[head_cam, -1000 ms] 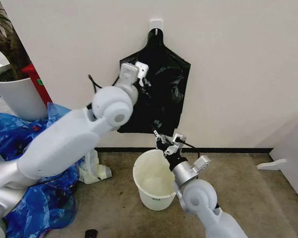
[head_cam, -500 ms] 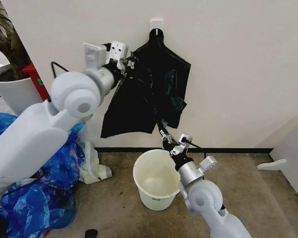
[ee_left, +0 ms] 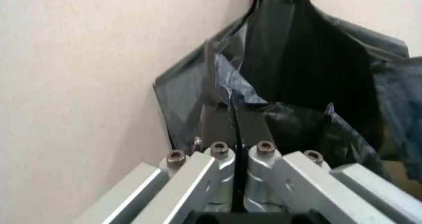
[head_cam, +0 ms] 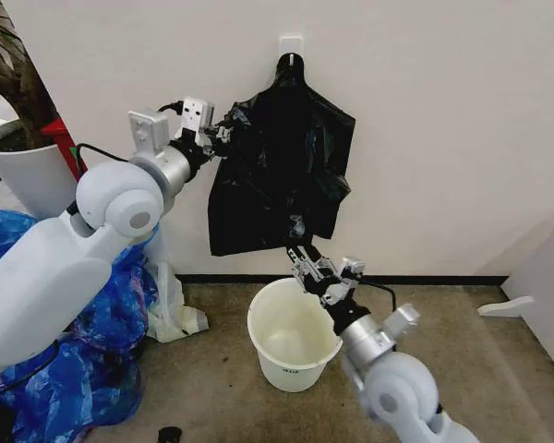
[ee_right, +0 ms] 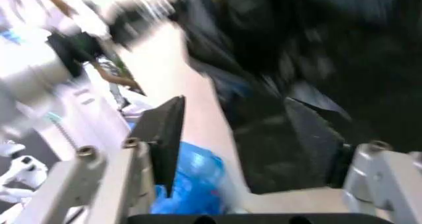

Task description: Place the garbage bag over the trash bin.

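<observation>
At lower centre the trash bin (head_cam: 291, 334) stood empty on the floor, the right tool (head_cam: 311, 268) spread wide just above its rim, holding nothing. Farther back, upper centre, the left tool (head_cam: 223, 130) was pinched on the garbage bag (head_cam: 282, 180) against the wall, so draping it over the bin remained undone.

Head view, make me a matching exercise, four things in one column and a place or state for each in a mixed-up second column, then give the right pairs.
Column one:
1. left gripper
2. right gripper
3. trash bin
4. blue plastic bags

Column two:
A. standing upright on the floor, nothing inside
B. heaped on the floor by the robot's left arm
C. shut on the upper corner of the garbage bag at the wall
D. open, just above the bin's far rim, below the bag's lower edge

Pairs: 1-C, 2-D, 3-A, 4-B
</observation>
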Tool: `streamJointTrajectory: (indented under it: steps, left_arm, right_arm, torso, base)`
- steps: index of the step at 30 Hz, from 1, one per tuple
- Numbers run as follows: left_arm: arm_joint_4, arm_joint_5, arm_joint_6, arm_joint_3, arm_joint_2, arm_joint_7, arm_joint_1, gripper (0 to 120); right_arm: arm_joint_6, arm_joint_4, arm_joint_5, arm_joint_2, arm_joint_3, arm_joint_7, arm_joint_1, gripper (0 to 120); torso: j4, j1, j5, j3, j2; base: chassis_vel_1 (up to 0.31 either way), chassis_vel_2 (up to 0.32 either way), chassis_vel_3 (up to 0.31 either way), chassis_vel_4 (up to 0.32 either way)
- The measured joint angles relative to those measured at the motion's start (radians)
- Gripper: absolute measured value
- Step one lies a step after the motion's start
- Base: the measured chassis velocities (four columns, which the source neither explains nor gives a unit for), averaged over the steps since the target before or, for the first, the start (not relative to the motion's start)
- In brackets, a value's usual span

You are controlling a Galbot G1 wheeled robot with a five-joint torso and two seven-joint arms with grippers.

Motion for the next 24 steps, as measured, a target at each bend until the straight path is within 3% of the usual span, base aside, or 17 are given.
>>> streamJointTrajectory:
  steps: [5,11,17,24]
  left_arm:
    - [-0.014,0.001,-0.014,-0.007,0.007,0.007,0.026,0]
    - [-0.018,-0.005,-0.022,-0.004,0.009,0.014,0.019,0]
    - [-0.034,-0.020,-0.019,0.001,0.018,0.013,0.010,0]
    - [-0.052,-0.028,-0.015,-0.001,0.029,-0.002,0.018,0]
  right_arm:
    - [-0.029,0.046,0.037,-0.052,0.083,0.011,0.044,80]
    - [-0.019,-0.068,-0.070,-0.133,0.136,-0.004,0.174,97]
    - [-0.078,-0.111,-0.088,-0.143,0.024,0.121,0.362,100]
    - [-0.135,-0.095,-0.066,-0.143,-0.075,0.266,0.459,100]
  torso:
    - [-0.0002,0.000,0.0003,0.000,0.000]
    - [0.0002,0.000,0.0006,0.000,0.000]
    - [0.0005,0.000,0.0004,0.000,0.000]
    - [0.0000,0.000,0.0002,0.000,0.000]
  base:
    - [0.000,0.000,0.000,0.000]
    - [0.000,0.000,0.000,0.000]
    - [0.000,0.000,0.000,0.000]
    - [0.000,0.000,0.000,0.000]
